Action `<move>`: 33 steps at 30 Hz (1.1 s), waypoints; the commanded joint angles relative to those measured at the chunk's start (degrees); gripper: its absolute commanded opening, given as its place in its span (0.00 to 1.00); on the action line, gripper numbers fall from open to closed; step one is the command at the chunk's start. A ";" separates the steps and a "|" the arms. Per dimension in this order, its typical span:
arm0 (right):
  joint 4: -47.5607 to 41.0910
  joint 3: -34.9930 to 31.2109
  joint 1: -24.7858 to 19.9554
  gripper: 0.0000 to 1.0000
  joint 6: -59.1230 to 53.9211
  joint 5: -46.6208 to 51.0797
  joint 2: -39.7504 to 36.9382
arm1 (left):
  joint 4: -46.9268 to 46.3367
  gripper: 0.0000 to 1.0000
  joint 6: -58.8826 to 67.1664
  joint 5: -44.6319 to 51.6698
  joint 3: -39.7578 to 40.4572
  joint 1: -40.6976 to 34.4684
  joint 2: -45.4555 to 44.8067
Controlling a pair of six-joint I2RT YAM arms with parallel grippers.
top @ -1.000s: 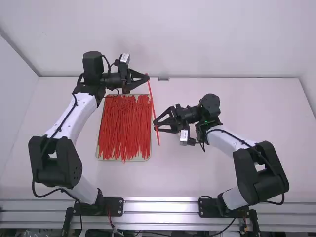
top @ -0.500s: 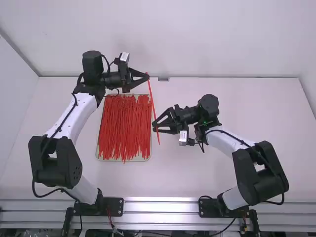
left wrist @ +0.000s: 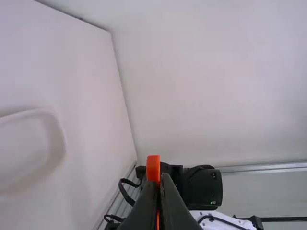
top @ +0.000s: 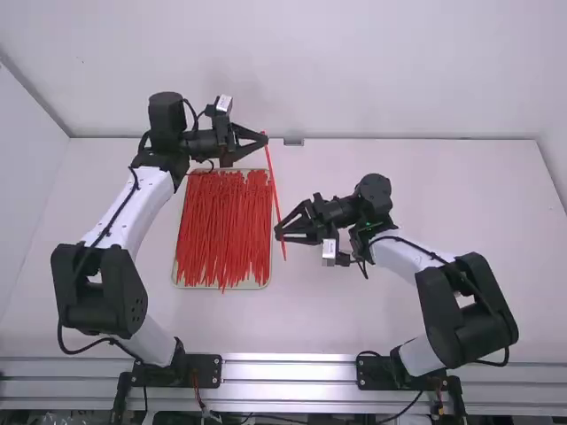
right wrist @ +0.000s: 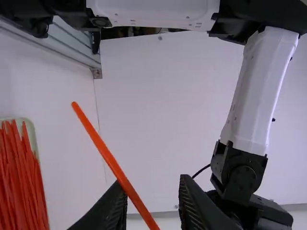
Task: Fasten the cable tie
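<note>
We note the left gripper point(top: 257, 139) at the far end of the tray point(top: 253, 285), past its far right corner. In the left wrist view its jaws are pressed together, pinching the red cable tie point(top: 275, 199) just below the tie's head, which stands out beyond the fingertips.

From that grip the cable tie runs in a straight line toward the arm bases. In the high view it passes just off the tray's right edge and ends near the tray's near right corner. We cannot tell whether its free tip touches the table point(top: 461, 177).

The right gripper point(top: 282, 233) sits on the tie's lower stretch, a little short of the free tip, and points toward the tray. In the right wrist view its jaws are spread, with the strap passing through the gap between them. The strap lies close against one finger point(right wrist: 112, 203) and well clear of the other. We cannot tell whether it actually touches the nearer finger.

The tray holds a dense pile of loose red ties point(top: 221, 226), laid roughly parallel along its length. The tray's corner and a few of these ties also show in the right wrist view, beside the held strap. The left arm's white link point(right wrist: 254, 96) appears there too, above the table.
</note>
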 commanded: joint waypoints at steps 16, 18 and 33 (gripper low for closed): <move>0.07 -0.39 0.04 0.18 0.37 -0.15 0.46 | -3.10 0.02 4.33 0.85 1.68 0.52 -0.31; 0.07 -0.44 0.04 0.18 0.37 -0.20 0.46 | -3.08 0.02 4.35 0.79 1.68 0.55 -0.31; 0.13 -0.68 0.04 0.00 -0.04 -0.15 0.46 | -3.34 0.02 5.46 0.81 1.68 0.52 -0.28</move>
